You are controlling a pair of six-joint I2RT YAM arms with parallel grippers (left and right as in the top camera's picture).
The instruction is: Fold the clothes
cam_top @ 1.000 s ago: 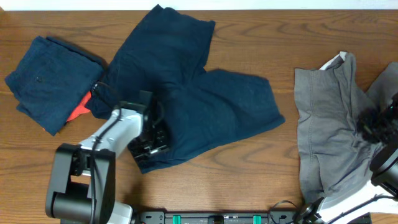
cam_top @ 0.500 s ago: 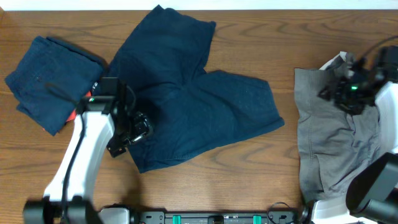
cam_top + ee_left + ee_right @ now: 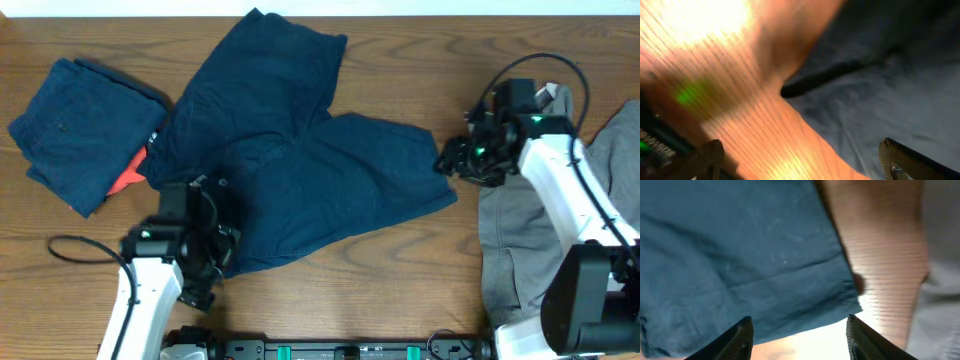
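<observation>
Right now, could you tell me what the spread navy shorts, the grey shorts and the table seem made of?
Navy shorts: matte woven cloth, probably cotton, going by its soft creases. Grey shorts: similar matte fabric, lying in loose folds. Table: wood or wood-look laminate, visible grain and slight sheen.

We log 3 garments on the table (image 3: 420, 60). The folded shorts (image 3: 70, 130) lie far left. The spread shorts (image 3: 300, 150) fill the centre, with 1 leg running far and the other running right. Their left edge sits just beside the folded shorts. The third garment (image 3: 520, 250) lies at the right, apart from the spread shorts. The left gripper (image 3: 800, 147) hangs over the spread shorts' near-left corner. The right gripper (image 3: 800, 322) hangs over their right hem, next to the third garment.
</observation>
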